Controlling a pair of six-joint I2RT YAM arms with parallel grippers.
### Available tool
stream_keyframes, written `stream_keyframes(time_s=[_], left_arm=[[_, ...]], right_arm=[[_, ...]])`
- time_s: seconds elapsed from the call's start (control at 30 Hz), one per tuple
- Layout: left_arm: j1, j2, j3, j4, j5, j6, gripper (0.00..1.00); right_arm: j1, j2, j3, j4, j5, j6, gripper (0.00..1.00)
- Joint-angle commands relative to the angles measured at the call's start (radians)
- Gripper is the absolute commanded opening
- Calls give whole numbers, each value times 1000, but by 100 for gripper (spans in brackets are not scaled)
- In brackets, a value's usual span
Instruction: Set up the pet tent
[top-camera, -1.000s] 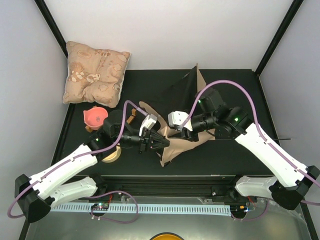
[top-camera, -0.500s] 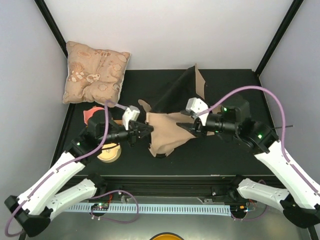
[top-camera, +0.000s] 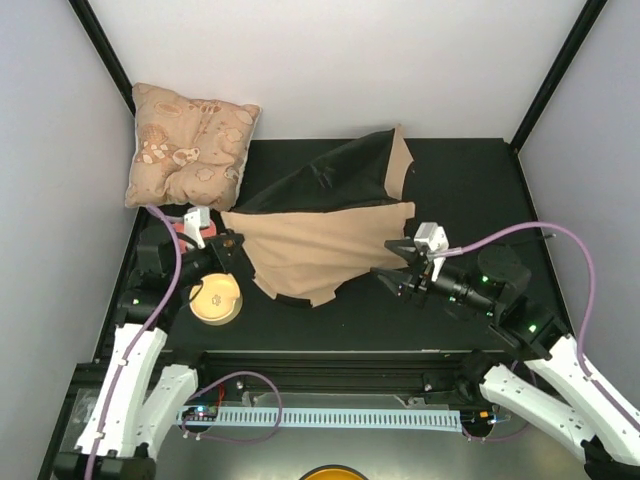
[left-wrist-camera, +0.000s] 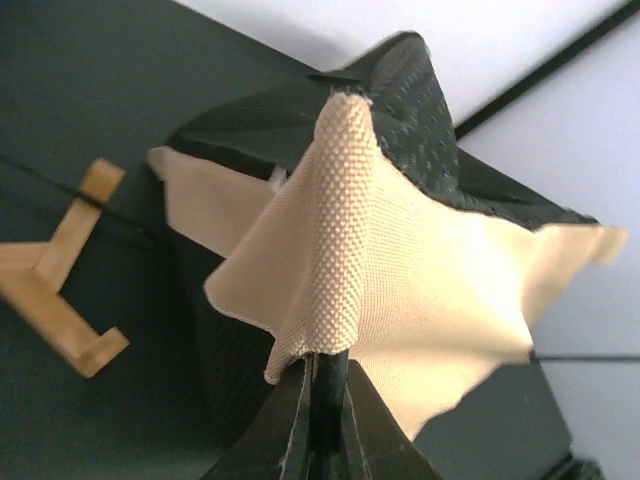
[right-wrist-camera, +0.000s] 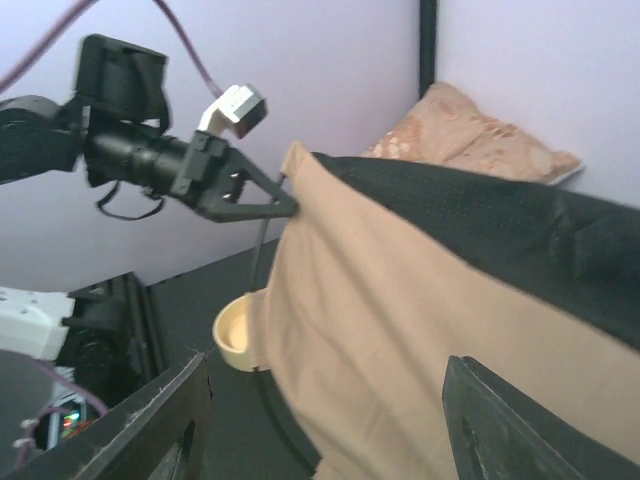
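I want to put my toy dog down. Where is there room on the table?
Bare table lies right of the pet tent, beyond the right gripper. A thin strip runs before the tent. The left is crowded: bowl, left gripper, cushion.

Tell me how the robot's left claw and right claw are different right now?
The left claw is pinched shut on a corner of the tan canvas pet tent with black lining; the right claw stands open, holding nothing. The left claw is at the tent's left corner, the right claw by its right edge. Both are black and point at the tent.
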Motion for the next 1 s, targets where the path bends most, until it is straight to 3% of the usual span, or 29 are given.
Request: stream_keyframes(time_s=[0.0, 0.07, 0.23, 0.43, 0.53, 0.63, 0.77, 0.97], left_arm=[[172, -3, -75, 80, 129, -138, 2], [239, 0, -89, 140, 184, -163, 2], [365, 26, -58, 92, 218, -118, 2], [406, 47, -67, 112, 224, -127, 2], [429, 50, -62, 95, 214, -112, 1], [448, 46, -76, 104, 204, -118, 2], [474, 51, -92, 126, 202, -124, 2], [493, 53, -94, 140, 213, -117, 2]], right_arm=[[-3, -41, -127, 225, -142, 107, 67], [-2, -55, -165, 245, -141, 86, 68], [-3, -110, -283, 325, -30, 56, 68], [-2, -164, -442, 488, -27, 93, 70], [-5, -147, -440, 442, 56, 109, 75], [-22, -94, -425, 440, 102, 111, 73], [-136, -116, -542, 627, 49, 179, 73], [-410, -109, -597, 854, -110, 285, 72]])
